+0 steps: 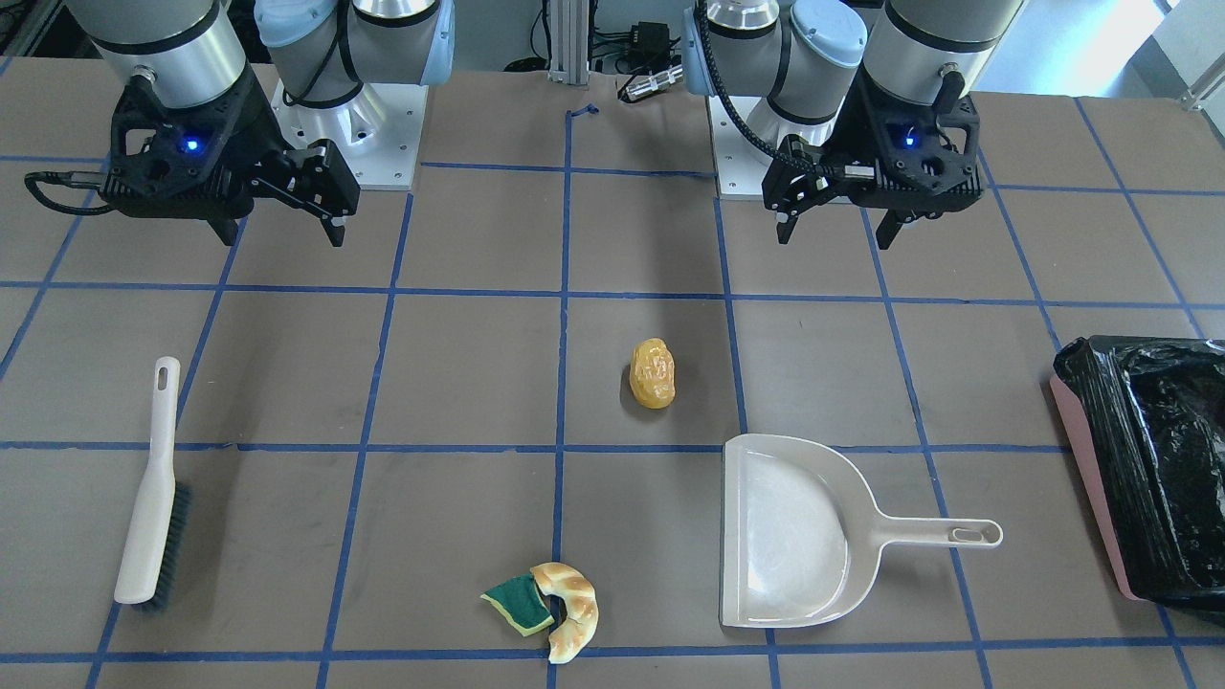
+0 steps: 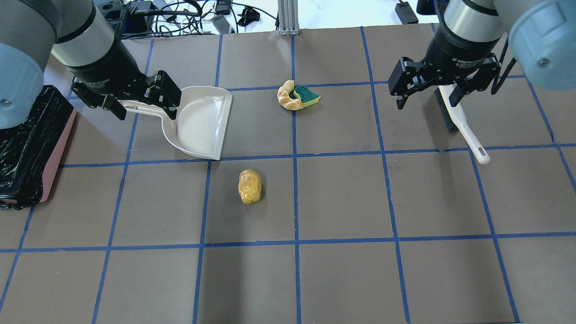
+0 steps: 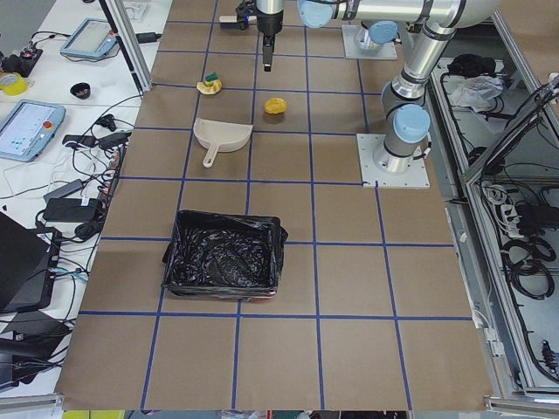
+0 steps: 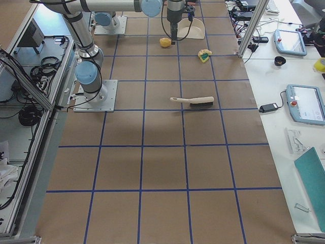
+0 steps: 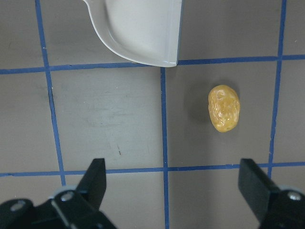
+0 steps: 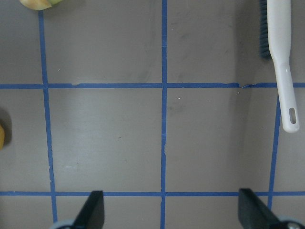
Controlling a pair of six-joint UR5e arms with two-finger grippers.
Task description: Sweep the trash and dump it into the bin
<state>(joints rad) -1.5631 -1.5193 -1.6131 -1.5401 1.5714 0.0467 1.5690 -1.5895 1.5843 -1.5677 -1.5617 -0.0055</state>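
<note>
Right gripper (image 1: 284,228), fingers apart, is nearer the brush (image 6: 279,62), at 1 o'clock in its wrist view, handle toward 6; left gripper (image 1: 835,232) likewise apart; potato (image 1: 653,373), croissant (image 1: 577,605), sponge (image 1: 515,603) lie unswept on the worktop (image 1: 459,364).

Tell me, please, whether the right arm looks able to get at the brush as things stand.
Probably yes: the right pincer hangs open above the table, and the brush lies flat on that side with nothing over its handle.
</note>
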